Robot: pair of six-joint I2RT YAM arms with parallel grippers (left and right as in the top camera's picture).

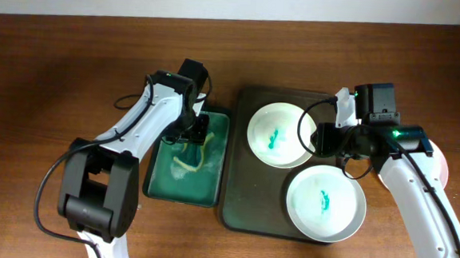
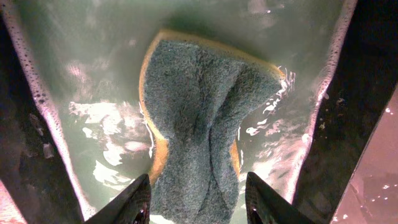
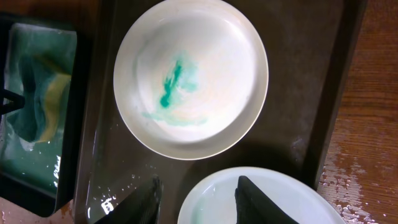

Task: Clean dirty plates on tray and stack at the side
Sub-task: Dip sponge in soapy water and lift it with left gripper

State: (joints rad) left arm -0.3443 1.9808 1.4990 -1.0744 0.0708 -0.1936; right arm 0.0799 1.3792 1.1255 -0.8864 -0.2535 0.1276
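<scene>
Plates (image 1: 279,135): two, white, green-smeared, on dark tray (image 1: 237,201). My left pincer (image 2: 199,196): opening over sponge (image 2: 199,99) in soapy basin (image 1: 166,187). My right pincer (image 3: 198,198): part open, empty, above plates.

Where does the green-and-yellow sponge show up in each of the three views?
Overhead: the green-and-yellow sponge sits left of centre in the green water basin, just below the left gripper.
Left wrist: it fills the middle of the picture, its lower end between the two open fingers.
Right wrist: it is at the far left edge.
Shared landmark: the basin, which surrounds the sponge in every view.
</scene>
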